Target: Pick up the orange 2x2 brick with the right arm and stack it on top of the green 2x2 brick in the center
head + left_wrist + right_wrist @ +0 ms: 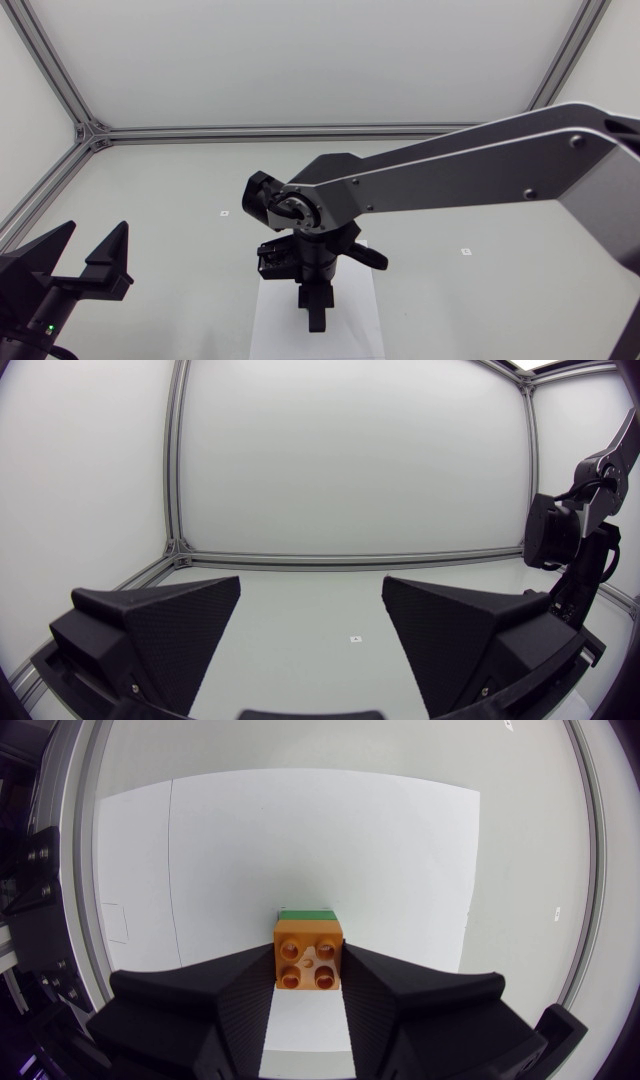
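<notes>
The right gripper (310,970) is clamped on the orange 2x2 brick (309,945), held directly over the green 2x2 brick (308,911), whose far edge peeks out. With that offset uncorrected, pressing down could seat it crooked or tip the green one.

- The table (150,230) has a plain pale grey top, with metal rails (300,131) running along its far and side edges.
- A white sheet of paper (270,320) lies flat at the middle of the table, towards its near edge.
- Small square marks sit on the bare top: one (225,213) beyond the sheet's left side, another (465,251) well off to its right.
- Over the sheet, a strip of a green brick (308,912) shows; an orange brick (309,953) hides the rest.
</notes>
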{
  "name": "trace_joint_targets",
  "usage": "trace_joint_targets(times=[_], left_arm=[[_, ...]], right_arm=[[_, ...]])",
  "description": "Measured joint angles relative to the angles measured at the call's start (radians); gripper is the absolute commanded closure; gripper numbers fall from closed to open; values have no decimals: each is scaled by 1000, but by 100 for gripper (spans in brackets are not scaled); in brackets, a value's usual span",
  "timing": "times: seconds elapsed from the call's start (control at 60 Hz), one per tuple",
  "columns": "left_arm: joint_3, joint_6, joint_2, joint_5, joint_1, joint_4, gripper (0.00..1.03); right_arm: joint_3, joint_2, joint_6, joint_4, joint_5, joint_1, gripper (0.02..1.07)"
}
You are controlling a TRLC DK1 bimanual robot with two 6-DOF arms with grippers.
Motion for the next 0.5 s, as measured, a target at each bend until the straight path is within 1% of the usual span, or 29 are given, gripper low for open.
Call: trace_joint_targets(times=[0.5], left_arm=[[0,0,0,0,0,0,4]], right_arm=[[15,9,-4,-26,-4,7,101]])
